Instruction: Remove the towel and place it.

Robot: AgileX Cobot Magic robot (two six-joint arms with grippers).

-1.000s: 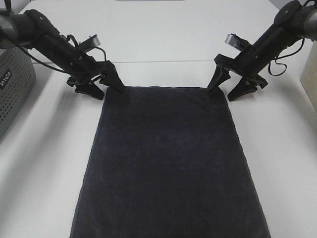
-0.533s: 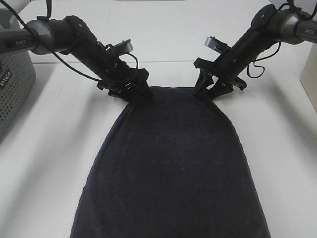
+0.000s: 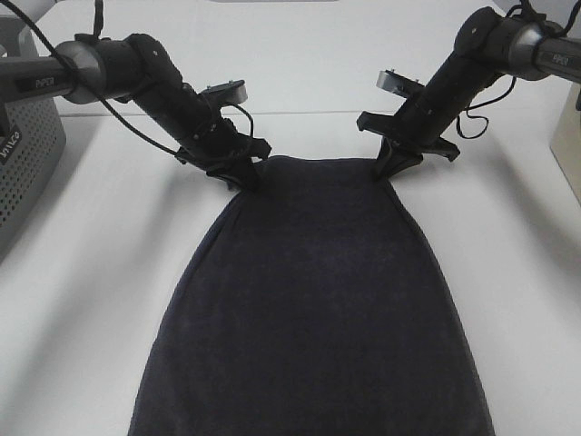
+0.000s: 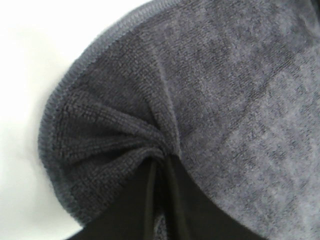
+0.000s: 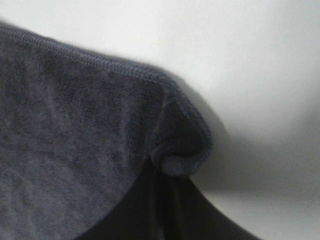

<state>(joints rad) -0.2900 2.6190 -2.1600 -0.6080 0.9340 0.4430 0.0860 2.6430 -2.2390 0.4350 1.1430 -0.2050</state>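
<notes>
The left gripper (image 3: 243, 175) and the right gripper (image 3: 388, 166), both open a moment ago, have now closed on the two upper corners of the towel (image 3: 313, 300), which lies spread down the middle of the frame on the table (image 3: 82, 291), so lifting it can probably begin.

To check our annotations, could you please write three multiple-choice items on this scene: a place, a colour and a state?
1. Where do the left gripper and right gripper meet the towel? A its far corners B its near corners C its middle
2. The towel's colour? A white B dark navy-charcoal C red
3. The left gripper's state? A open B shut on the towel C out of view
Answers: A, both arms end at the far edge; B, dark against the white table; B, cloth bunches in its grip.
</notes>
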